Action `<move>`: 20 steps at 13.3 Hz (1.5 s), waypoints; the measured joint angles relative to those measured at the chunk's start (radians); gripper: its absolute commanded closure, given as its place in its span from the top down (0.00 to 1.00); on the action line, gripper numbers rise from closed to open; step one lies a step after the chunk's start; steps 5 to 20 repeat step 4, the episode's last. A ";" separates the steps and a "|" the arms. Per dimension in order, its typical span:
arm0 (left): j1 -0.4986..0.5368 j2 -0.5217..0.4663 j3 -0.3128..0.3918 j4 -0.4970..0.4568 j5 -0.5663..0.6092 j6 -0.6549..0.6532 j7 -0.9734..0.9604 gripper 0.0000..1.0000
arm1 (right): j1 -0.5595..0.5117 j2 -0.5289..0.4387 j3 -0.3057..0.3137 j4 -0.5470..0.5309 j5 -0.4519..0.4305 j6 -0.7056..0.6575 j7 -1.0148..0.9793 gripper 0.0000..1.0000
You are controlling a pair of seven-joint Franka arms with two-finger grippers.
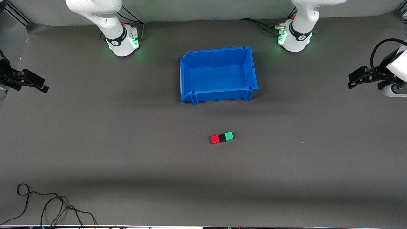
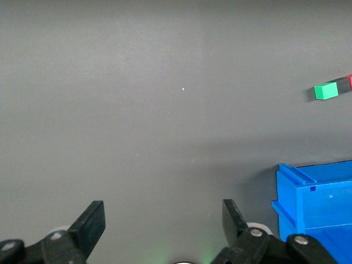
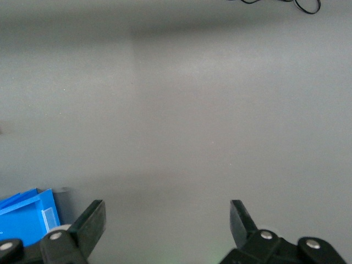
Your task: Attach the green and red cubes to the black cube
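The red cube (image 1: 215, 139), the black cube (image 1: 222, 137) and the green cube (image 1: 229, 136) sit in one touching row on the mat, black in the middle, nearer the front camera than the blue bin. The left wrist view shows the green cube (image 2: 325, 91) with the black cube (image 2: 343, 84) against it. My left gripper (image 1: 352, 83) is open and empty, up at the left arm's end of the table; it shows in its wrist view (image 2: 164, 220). My right gripper (image 1: 44, 88) is open and empty at the right arm's end; it shows in its wrist view (image 3: 168, 220).
A large blue bin (image 1: 192, 95) stands empty mid-table between the arm bases; its corner shows in the left wrist view (image 2: 291, 181) and the right wrist view (image 3: 33, 201). Black cables (image 1: 47, 206) lie at the front edge toward the right arm's end.
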 measured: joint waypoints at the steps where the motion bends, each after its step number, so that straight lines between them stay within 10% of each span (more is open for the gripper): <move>1: 0.000 0.001 0.005 0.000 0.000 -0.001 0.000 0.99 | 0.000 0.000 0.000 0.000 0.000 0.000 0.000 1.00; 20: 0.000 0.003 0.011 0.000 0.000 -0.001 0.000 1.00 | 0.000 0.000 -0.001 0.000 0.000 0.000 0.000 1.00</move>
